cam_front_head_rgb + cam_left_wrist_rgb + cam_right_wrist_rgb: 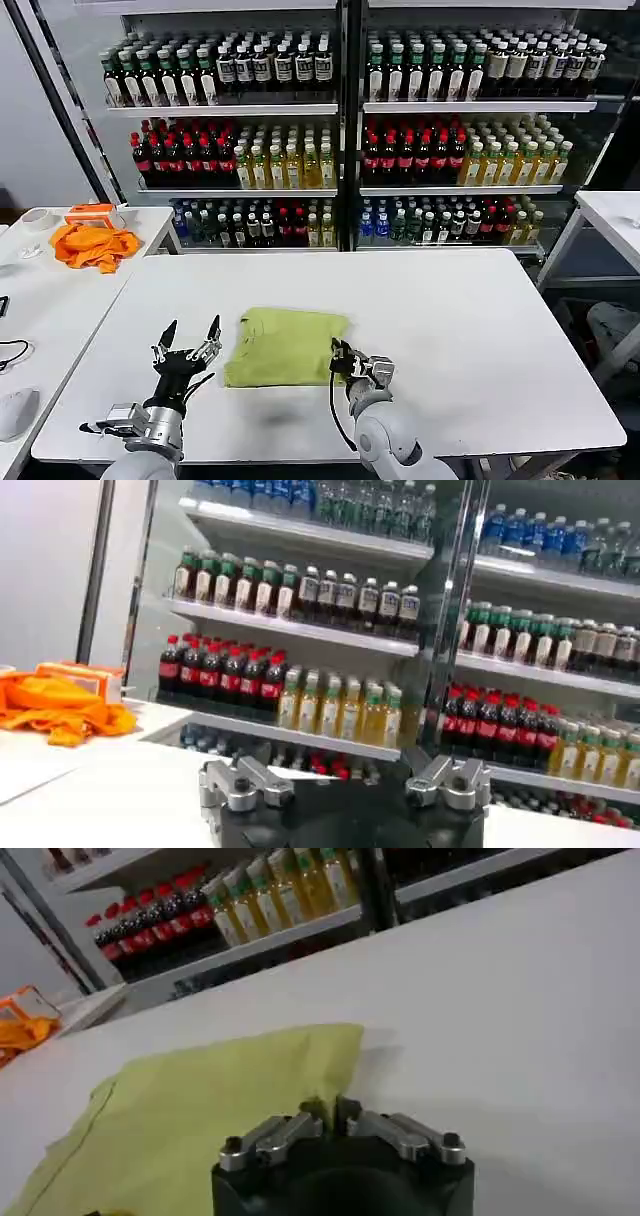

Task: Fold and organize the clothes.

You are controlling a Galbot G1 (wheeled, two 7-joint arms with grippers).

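The clothes are one lime T-shirt, lying folded into a rough rectangle in the middle of the white table. My right gripper is at the shirt's near right corner. In the right wrist view that gripper is shut, with a pinch of the shirt's edge between the fingertips. My left gripper stands open just left of the shirt, fingers pointing forward and holding nothing. In the left wrist view its fingers are spread wide above the table.
An orange cloth and an orange box lie on a side table at the left. Shelves of bottles fill the back. Another white table stands at the right.
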